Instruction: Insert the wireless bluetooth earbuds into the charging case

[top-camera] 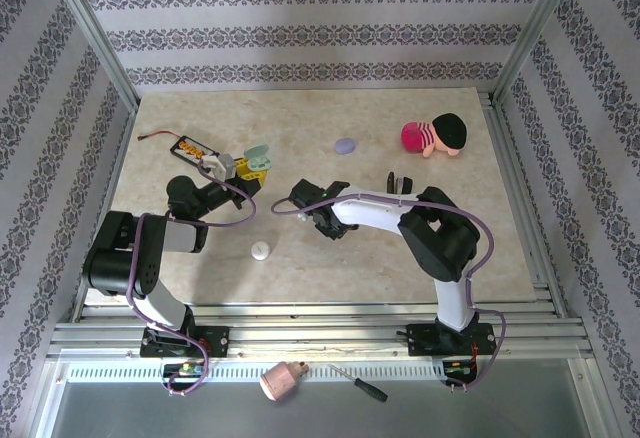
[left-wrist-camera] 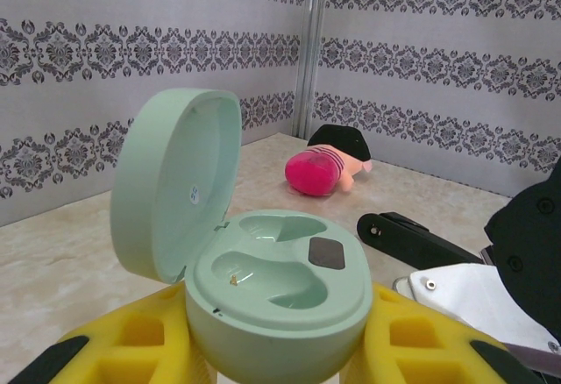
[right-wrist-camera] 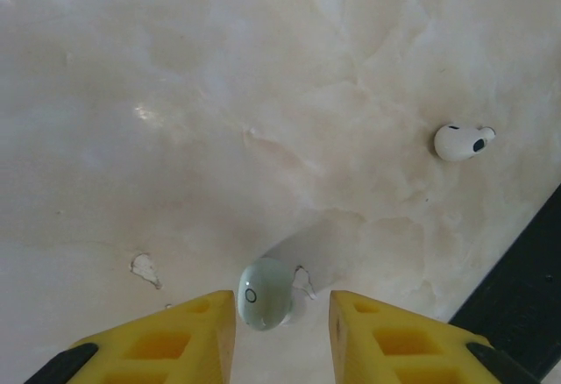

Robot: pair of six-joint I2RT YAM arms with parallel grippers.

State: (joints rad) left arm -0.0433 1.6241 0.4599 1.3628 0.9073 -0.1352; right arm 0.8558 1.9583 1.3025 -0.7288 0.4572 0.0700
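You're at the pick-up: your right claw (right-wrist-camera: 282, 312) straddles the mint-green earbud (right-wrist-camera: 265, 293) lying mid-table, jaws narrow but not yet pinching it. Your left claw (left-wrist-camera: 280, 318) grips the open charging case (left-wrist-camera: 279, 274) over the table's left half. Next, I'd say, pinch gently, lift, and align the bud with an empty well.

My left claw (left-wrist-camera: 279, 349) held the green case (left-wrist-camera: 280, 301) clamped upright, farther back than the green earbud and to its left. The case's round lid (left-wrist-camera: 175, 187) stood swung open on its hinge, almost vertical. Both moulded wells were empty, with a dark oval patch beside them. The green earbud (right-wrist-camera: 265, 293), smooth and egg-shaped, lay on the table (right-wrist-camera: 175, 95) between the parted fingers of my right claw (right-wrist-camera: 282, 314), close against the left finger. A white earbud (right-wrist-camera: 460, 141) with dark spots lay well apart from the green earbud.
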